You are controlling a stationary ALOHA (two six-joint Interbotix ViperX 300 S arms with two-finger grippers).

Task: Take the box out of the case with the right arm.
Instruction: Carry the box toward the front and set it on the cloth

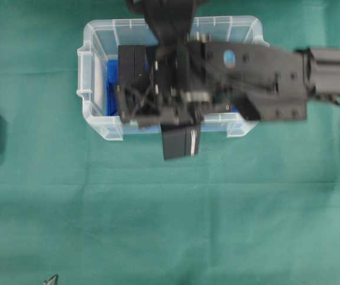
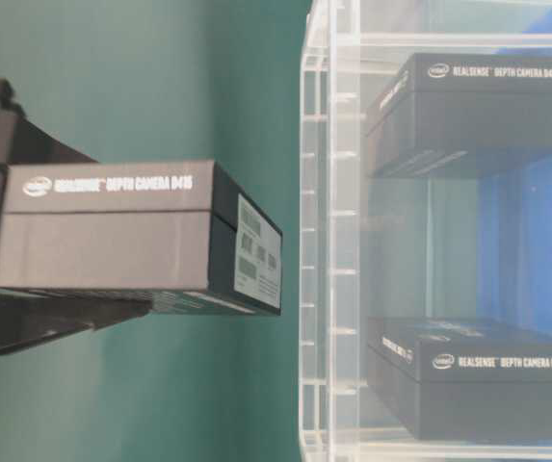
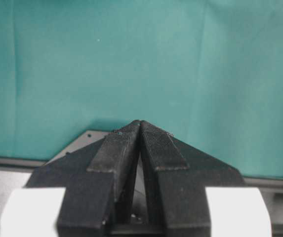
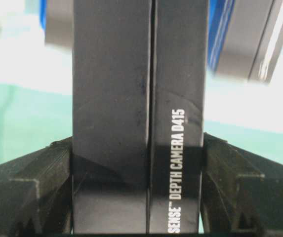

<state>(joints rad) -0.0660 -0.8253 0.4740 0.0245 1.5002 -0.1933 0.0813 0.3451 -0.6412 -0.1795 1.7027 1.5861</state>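
- Overhead exterior view, starting at the left: the green-covered bench (image 1: 33,196) lies bare on that side, and the case (image 1: 92,77) sits toward the top middle, its blue sheet (image 1: 111,89) showing through the bottom.
- We judge the lift-out step all but done: the box (image 1: 178,142) hangs past the case's near wall, over the green cloth, carried by the right arm (image 1: 276,83) that reaches in from the right.
- In the table-level view we read the box (image 2: 131,231) as clear of the clear wall (image 2: 328,241), raised and level, with its labelled end facing the case.
- The right gripper (image 4: 141,197) grasps the box (image 4: 136,113) across its narrow sides; one of its fingers (image 4: 37,182) presses each flank in the right wrist view.
- We think the next move calls for carrying the box further from the case, lowering it flat onto open cloth, then letting go.
- Two more boxes stay inside the case, one high (image 2: 478,111) and one low (image 2: 478,380) in the table-level view; they are not in the path now.
- The near rim of the case is the one thing close enough to clip.
- The left gripper (image 3: 140,129) is parked over bare cloth, fingers clenched with nothing between them.
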